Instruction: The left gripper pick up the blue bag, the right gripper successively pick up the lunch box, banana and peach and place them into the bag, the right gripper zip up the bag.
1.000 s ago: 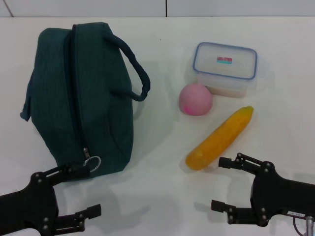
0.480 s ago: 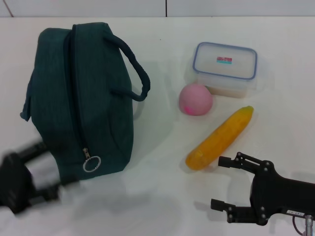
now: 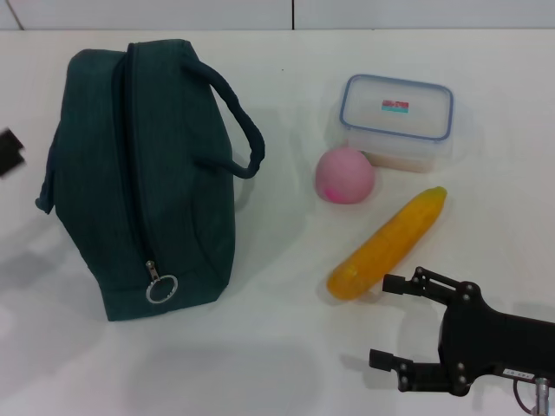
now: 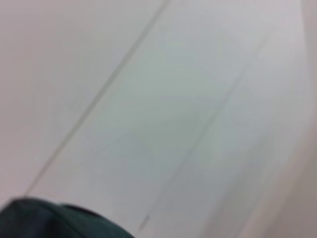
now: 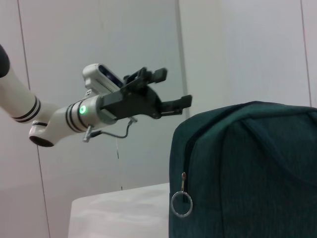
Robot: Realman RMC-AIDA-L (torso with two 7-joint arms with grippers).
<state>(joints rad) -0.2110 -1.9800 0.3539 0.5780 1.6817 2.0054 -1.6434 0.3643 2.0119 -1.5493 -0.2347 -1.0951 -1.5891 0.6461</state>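
Though nearly off-frame, left end effector (image 5: 166, 89) spread above blue bag (image 3: 143, 173).

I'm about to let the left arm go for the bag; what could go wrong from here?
The dark teal fabric lunch bag lies unzipped. The left gripper, fingers open, hovers beside it, raised. The orange-yellow toy banana ends almost at the open right gripper, and the round pink toy peach could roll.

The left gripper (image 5: 171, 89) is raised at nine o'clock, jaws parted. The right gripper (image 3: 392, 321) sits at five o'clock, jaws parted.
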